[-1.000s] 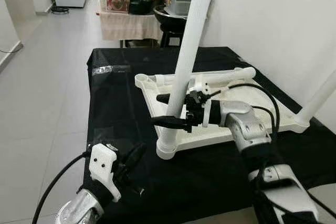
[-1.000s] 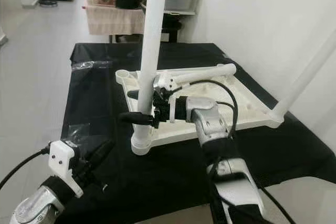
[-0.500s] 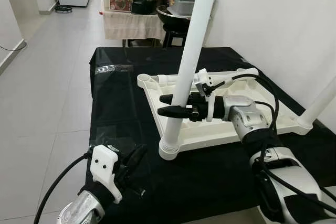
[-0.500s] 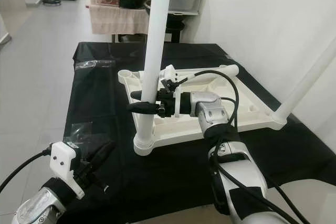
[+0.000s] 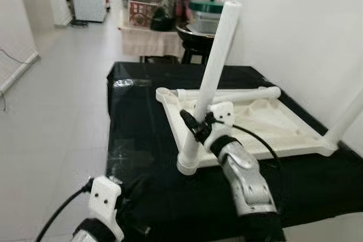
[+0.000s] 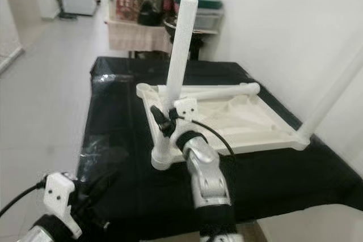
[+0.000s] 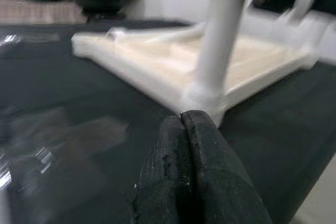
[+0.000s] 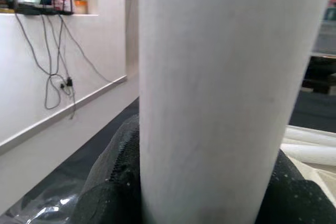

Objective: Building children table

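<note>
Left gripper, nearest the camera, low at the near edge of the black-draped table: fingers pressed together on nothing, pointing across the cloth toward the near corner of the tabletop. Right gripper, above the near left part of the table: fingers closed around the lower shaft of the leg, one black finger on either side of the white tube, as the right wrist view shows at close range. The leg stands in the socket at the tabletop's near left corner and leans slightly to the right toward its upper end. The tabletop, a white tray-like panel lying upside down, occupies the middle and right of the table. A second leg rises from its near right corner, tilted right toward the wall. A third leg lies flat along the panel's far edge, touching it. Clear tape sits on the cloth near the far left corner. Beyond the table's far edge, a stand with pots and boxes
</note>
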Controlling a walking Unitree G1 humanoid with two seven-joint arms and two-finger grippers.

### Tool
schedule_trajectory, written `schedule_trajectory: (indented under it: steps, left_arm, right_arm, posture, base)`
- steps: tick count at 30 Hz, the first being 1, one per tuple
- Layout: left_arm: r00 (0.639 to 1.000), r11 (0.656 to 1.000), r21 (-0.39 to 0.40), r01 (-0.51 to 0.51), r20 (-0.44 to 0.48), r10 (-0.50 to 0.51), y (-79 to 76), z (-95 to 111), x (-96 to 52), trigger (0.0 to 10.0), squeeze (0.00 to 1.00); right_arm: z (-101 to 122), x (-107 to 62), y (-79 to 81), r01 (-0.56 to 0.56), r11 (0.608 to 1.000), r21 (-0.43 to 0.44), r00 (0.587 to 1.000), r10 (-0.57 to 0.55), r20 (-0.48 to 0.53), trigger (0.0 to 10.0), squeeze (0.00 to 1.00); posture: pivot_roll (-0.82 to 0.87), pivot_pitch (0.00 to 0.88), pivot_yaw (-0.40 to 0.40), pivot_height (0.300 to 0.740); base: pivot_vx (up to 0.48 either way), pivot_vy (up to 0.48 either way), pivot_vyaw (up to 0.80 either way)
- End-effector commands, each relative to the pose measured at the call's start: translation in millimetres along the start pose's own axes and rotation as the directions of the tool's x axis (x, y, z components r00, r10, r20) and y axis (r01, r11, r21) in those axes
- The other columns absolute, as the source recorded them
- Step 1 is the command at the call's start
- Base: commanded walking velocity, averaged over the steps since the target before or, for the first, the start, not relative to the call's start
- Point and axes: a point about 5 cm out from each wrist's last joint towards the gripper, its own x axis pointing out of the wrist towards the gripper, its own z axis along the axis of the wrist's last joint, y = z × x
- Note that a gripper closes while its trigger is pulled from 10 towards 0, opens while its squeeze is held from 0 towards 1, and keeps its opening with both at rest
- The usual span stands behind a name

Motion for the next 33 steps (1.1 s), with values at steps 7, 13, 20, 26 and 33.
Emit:
schedule_trajectory:
  steps: [7,13,20,26,33]
  left_arm:
    - [0.998,0.999,-0.033,0.013,-0.064,-0.015,4.0,-15,2.7,10.0,0.0]
    - [0.993,0.995,0.06,0.082,-0.086,-0.077,-3.6,-29,26.8,10.0,0.0]
    - [0.995,0.998,0.022,0.058,-0.087,-0.056,0.2,-35,28.9,10.0,0.0]
    - [0.994,0.998,-0.021,0.067,-0.082,-0.068,-7.3,-42,24.1,10.0,0.0]
    - [0.996,0.996,-0.041,0.076,-0.047,-0.078,-15.0,-41,24.7,10.0,0.0]
  right_arm:
    - [-38,-12.5,12.4,-0.076,0.994,-0.075,0.975,0.058,-0.215,10.0,0.0]
    - [-31,6.7,0.2,-0.352,0.934,-0.059,0.916,0.331,-0.225,10.0,1.0]
    - [-14,17.4,-17.4,-0.564,0.82,-0.095,0.814,0.533,-0.231,10.0,0.0]
    - [11,30.8,-38.7,-0.616,0.784,-0.08,0.776,0.586,-0.233,10.0,0.0]
    - [31,29.6,-50.4,-0.727,0.687,-0.006,0.674,0.712,-0.197,4.7,0.0]
  posture:
    - [0.02,0.0,-0.076,0.74]
    - [0.1,0.0,-0.148,0.74]
    - [0.13,0.0,-0.143,0.74]
    - [0.16,0.0,-0.145,0.74]
    - [0.17,0.0,-0.163,0.74]
  base:
    - [0.0,0.0,0.0]
    - [0.0,0.0,0.0]
    - [0.0,0.0,0.0]
    - [0.0,0.0,0.0]
    - [0.0,0.0,0.0]
